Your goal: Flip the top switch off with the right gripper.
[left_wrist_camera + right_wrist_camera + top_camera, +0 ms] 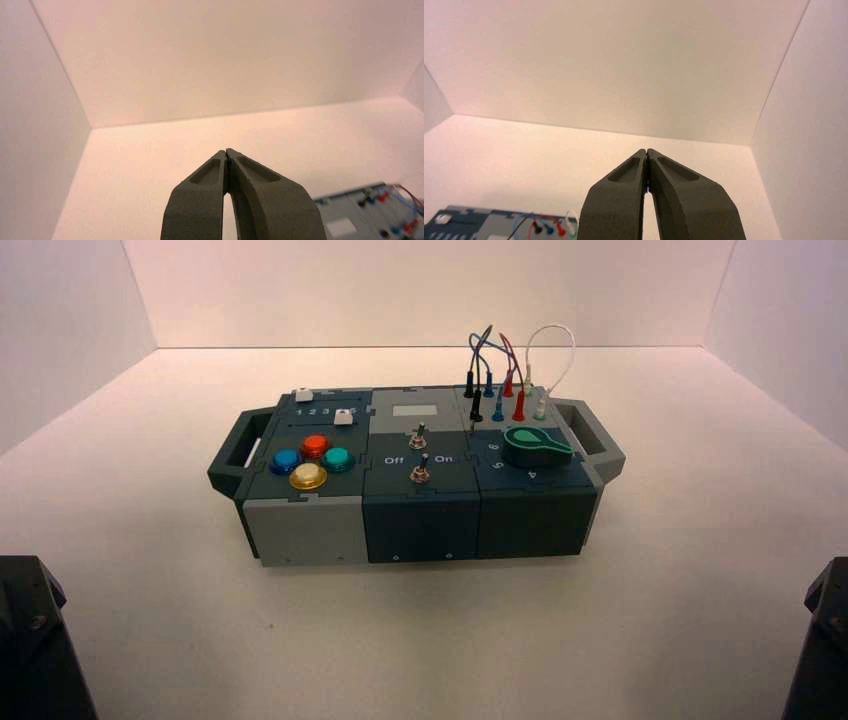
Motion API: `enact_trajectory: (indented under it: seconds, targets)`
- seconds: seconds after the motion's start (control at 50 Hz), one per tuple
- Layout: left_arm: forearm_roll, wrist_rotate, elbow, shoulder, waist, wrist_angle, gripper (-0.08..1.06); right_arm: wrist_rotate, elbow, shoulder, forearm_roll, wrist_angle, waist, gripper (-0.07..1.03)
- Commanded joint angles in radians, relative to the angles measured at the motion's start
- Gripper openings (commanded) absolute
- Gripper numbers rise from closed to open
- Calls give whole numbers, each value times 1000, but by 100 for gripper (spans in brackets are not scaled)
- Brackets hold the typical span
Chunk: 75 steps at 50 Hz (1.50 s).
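Note:
The top switch (pixel 421 433), a small silver toggle, stands on the box's dark middle panel just in front of the pale rectangular plate (pixel 413 410). A like toggle (pixel 421 471) sits nearer the front edge, between the words Off and On. My right gripper (pixel 646 151) is shut with nothing in it, held far back from the box and pointing over the table toward the back wall. My left gripper (pixel 226 151) is shut and empty too. In the high view only the dark bulk of the right arm (pixel 822 640) and the left arm (pixel 30 640) shows, in the bottom corners.
The box (pixel 415 475) carries several coloured round buttons (pixel 312 462) on its left part, a green knob (pixel 537 448) on the right, and plugged wires (pixel 505 375) at the back right. Handles stick out at both ends. White walls enclose the table.

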Motion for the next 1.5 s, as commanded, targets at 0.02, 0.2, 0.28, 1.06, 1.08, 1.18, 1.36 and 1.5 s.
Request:
enact_trajectory:
  seconds: [0.02, 0.2, 0.28, 1.06, 1.08, 1.18, 1.36, 1.5]
  targets:
    - [-17, -15, -67, 9, 2, 81, -3, 3, -77, 21, 35, 78, 3, -2]
    - [-34, -41, -112, 43, -2, 227, -3, 0, -135, 71, 72, 196, 28, -2]
    - [-34, -48, -121, 61, -2, 282, -3, 0, -163, 103, 86, 255, 46, -2]
    - [-77, -160, -215, 281, -117, 686, -3, -86, -270, 414, 121, 620, 235, -2]
    - [-80, -170, -216, 291, -117, 696, -3, -87, -270, 416, 120, 623, 236, -2]
    - [-80, -218, -225, 322, -135, 724, -3, -114, -273, 423, 117, 661, 270, -2]
    - [-71, -235, -221, 379, -164, 726, -3, -121, -293, 451, 109, 719, 316, -2]
    - [-29, -244, -202, 440, -164, 718, -3, -77, -293, 465, 109, 716, 339, -2]
